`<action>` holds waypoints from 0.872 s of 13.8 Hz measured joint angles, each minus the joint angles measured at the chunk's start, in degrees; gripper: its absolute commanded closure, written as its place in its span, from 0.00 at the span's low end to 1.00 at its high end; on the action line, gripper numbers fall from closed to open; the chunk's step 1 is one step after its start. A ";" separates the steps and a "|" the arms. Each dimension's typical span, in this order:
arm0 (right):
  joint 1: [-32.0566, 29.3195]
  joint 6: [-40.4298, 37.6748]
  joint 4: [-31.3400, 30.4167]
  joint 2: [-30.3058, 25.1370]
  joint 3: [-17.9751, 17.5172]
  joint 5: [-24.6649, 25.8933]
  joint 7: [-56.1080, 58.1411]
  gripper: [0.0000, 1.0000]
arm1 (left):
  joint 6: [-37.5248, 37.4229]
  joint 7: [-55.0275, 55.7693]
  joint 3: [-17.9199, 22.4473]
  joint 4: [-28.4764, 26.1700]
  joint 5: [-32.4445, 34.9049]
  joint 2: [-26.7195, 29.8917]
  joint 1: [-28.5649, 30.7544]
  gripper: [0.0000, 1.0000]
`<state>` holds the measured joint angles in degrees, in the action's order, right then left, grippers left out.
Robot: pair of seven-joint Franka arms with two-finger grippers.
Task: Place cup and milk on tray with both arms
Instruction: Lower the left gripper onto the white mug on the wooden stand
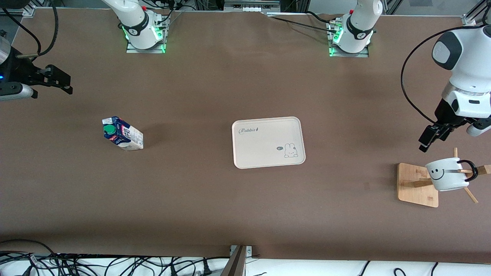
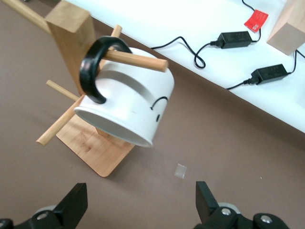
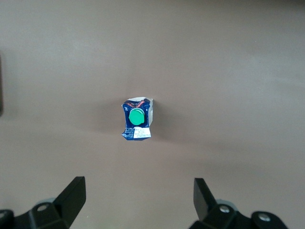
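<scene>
Wooden stand base (image 1: 417,186), a pale square plank with slanted pegs, is sitting nearest the front camera at the left arm's end of the table. White mug with a black smiley face and black loop handle (image 1: 446,175) is hanging on it by the handle, threaded over a peg, so its body is tipping sideways: long axis roughly level, open mouth angling down toward the base, face turned toward the tray's end. In the left wrist view the peg is passing clean through the handle loop (image 2: 95,71). Judgement: the cup must slide off along the peg before it can be lifted free.

Cream rectangular tray with rounded corners and "Rabbit" lettering (image 1: 268,142) is lying flat mid-table, bare of cup and carton, long side running between the two arms' ends. It sits central, probably so either arm can reach it.

Small dark-blue and white gable-top carton with a round green screw cap (image 1: 122,134) is standing upright toward the right arm's end, well apart from the tray; the cap is showing plainly from straight above in the right wrist view (image 3: 137,119).

Left gripper (image 1: 431,138) is hovering over bare table just beside the stand, fingers spread wide, nothing held. Right gripper (image 1: 57,82) is hanging high over the table top at its own end, fingers likewise wide and empty, looking down on the carton.
</scene>
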<state>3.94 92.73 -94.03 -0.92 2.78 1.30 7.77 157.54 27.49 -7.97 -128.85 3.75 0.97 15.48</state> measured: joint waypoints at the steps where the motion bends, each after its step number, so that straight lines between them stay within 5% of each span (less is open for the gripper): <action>1: 0.00 0.00 0.00 0.00 0.00 0.00 0.00 0.00 | 2.16 0.26 -0.02 -0.77 -0.07 -0.27 0.44 0.00; 6: 0.00 0.00 0.00 0.00 0.00 0.00 0.00 0.00 | 16.98 0.75 -0.10 -1.33 -6.13 -7.03 1.12 0.00; 11: 0.00 0.00 0.00 0.00 0.00 0.00 0.00 0.00 | 18.08 0.76 -0.46 2.01 -8.33 -9.92 1.11 0.55; 12: 0.00 0.00 0.00 0.00 0.00 0.00 0.00 0.00 | 18.08 0.76 -0.51 2.16 -8.33 -9.92 1.11 0.56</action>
<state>3.94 92.73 -94.03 -0.92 2.77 1.31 7.77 175.62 28.25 -8.49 -126.68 -4.58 -8.95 16.59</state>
